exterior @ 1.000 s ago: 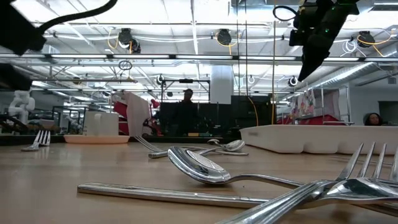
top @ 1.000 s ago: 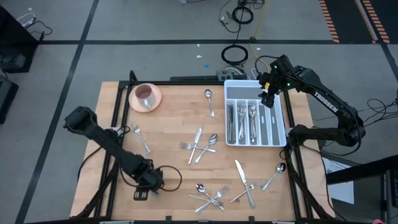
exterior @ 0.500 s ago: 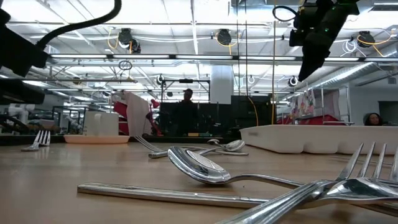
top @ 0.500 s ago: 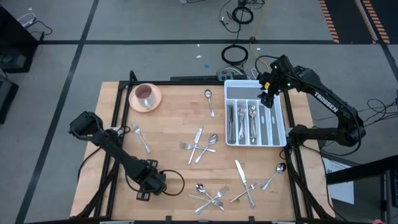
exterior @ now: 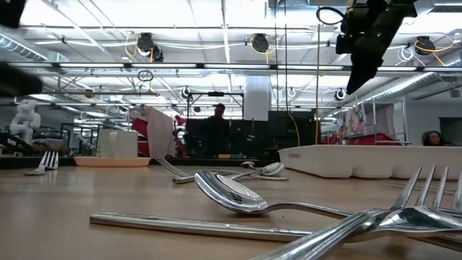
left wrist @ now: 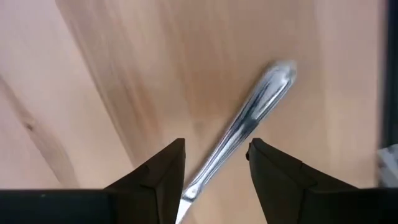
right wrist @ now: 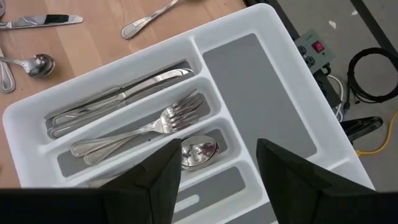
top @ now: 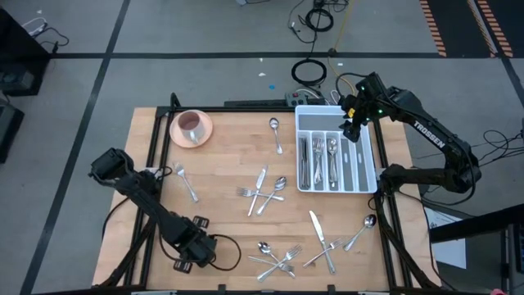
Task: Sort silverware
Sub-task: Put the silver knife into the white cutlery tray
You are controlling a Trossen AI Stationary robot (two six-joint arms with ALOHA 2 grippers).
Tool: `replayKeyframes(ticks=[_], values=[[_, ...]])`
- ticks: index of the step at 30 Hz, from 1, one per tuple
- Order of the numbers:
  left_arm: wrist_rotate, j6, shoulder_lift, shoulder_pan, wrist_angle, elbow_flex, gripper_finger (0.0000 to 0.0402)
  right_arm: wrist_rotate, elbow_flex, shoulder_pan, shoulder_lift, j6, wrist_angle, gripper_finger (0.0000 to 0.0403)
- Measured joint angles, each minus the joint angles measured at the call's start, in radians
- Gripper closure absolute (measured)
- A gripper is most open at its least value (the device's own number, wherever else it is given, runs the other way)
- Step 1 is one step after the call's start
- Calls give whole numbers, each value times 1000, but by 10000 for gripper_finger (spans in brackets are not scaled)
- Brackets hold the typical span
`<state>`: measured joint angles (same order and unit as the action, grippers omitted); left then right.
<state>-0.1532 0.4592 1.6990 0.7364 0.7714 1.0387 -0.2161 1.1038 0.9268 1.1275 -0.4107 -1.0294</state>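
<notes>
- High view: my left gripper (top: 191, 251) has barely moved, still at 7 o'clock, near the front edge. That looks like lining up a pick. My right gripper (top: 352, 131) hasn't budged, parked over the white tray (top: 371, 160) at 2 o'clock.
- Count of loose silverware (top: 260, 190): roughly a dozen pieces. There is a fork at 9, one spoon at 12, three crossed at centre, a tangle at 6 and three or four at 4. One pink cup (top: 191, 124) stands at 11.
- Low view: one spoon (exterior: 227, 193) lies across one knife (exterior: 195, 225) up close; the right gripper hangs high above the tray.
- Left wrist view: jaws wide, straddling one handle (left wrist: 255, 106) lying on the wood, not pinched.
- Right wrist view: jaws wide and empty. Below, about two knives, two forks and at least one spoon are filed, and the wide compartment is bare.
</notes>
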Motion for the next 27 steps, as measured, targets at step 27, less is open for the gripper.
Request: replayKeyframes(ticks=[27], values=[[147,-278,-14,131,-148,-96,222,1,0,0,0,33,-11,202]])
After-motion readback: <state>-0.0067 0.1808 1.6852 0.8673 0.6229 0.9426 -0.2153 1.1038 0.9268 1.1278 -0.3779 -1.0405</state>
